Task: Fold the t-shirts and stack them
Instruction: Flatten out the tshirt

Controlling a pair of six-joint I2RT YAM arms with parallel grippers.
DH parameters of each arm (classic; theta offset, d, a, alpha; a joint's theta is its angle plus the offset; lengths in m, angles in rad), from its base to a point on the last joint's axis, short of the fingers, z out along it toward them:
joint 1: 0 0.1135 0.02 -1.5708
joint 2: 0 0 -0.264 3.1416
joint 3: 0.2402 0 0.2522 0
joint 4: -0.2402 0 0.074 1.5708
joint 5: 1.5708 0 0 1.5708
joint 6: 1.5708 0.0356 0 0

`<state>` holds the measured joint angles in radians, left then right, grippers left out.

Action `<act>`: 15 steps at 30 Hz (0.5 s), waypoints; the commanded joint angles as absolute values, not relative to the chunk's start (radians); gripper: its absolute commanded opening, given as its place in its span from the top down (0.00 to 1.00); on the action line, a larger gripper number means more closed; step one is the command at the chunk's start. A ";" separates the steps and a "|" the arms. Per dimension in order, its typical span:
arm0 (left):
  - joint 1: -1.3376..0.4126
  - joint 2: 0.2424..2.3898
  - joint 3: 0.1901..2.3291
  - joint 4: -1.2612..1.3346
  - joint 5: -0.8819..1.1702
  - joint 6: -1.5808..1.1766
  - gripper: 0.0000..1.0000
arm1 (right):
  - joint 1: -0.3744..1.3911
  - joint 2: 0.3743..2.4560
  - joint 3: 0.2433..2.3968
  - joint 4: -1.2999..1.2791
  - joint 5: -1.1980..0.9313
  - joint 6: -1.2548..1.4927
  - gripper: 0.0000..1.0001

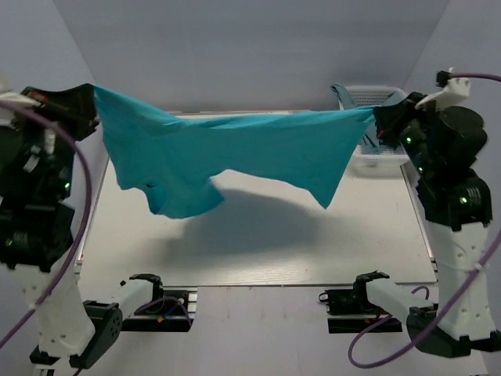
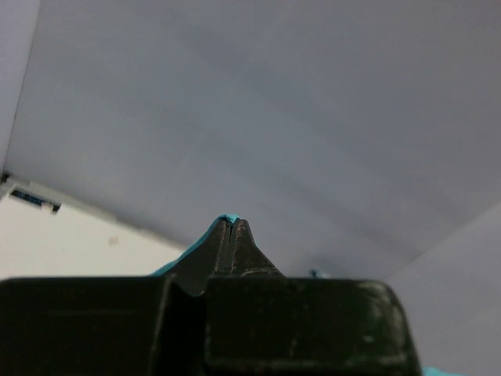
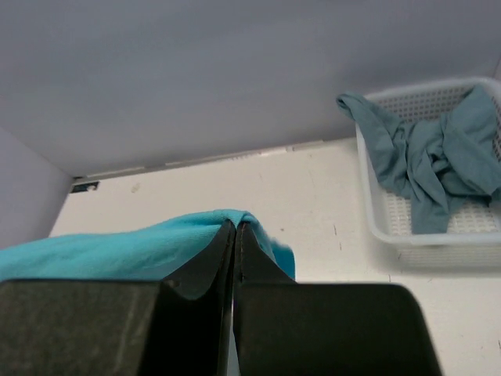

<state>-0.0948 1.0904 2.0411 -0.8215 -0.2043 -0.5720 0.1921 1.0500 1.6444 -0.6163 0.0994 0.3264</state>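
You've got the turquoise shirt (image 1: 235, 149) strung up in the air between the two claws, so it's hanging well above the desk (image 1: 258, 251), not lying on it. The left claw (image 1: 92, 94) is pinched tight on one end of the cloth and the right claw (image 1: 376, 117) is pinched on the other. Both wrist views back that up: fingers pressed together with a sliver of turquoise poking out at the tips. The top edge runs fairly taut from claw to claw, and the rest droops below them in uneven flaps, bunched more under the left claw. I can't tell which corners you've actually grabbed.

Progress-wise, I'd say you're right at the start. Nothing is folded, and there's no stack anywhere under or between the claws. This looks like the spread-it-out step before laying the shirt flat. The grey shirts (image 3: 427, 157) are in a crumpled heap in the basket (image 3: 407, 235), just past the right claw, one draped over the rim.

What's left, as I read it:
- lay this shirt down flat
- fold it
- do the same with each grey shirt
- pile them all up
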 commanded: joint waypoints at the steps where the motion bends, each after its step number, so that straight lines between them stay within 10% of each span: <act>1: -0.098 1.065 2.166 -0.861 -0.210 -0.500 1.00 | 0.195 0.976 1.742 -0.641 0.051 0.291 1.00; 15: -0.098 0.917 2.315 -0.827 -0.169 -0.462 1.00 | 0.193 0.781 1.833 -0.652 -0.048 0.299 1.00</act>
<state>-0.0956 0.8993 2.3157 -0.8471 -0.1913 -0.4782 0.1921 0.7727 1.8256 -0.6800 -0.0452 0.3069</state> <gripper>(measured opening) 0.008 0.008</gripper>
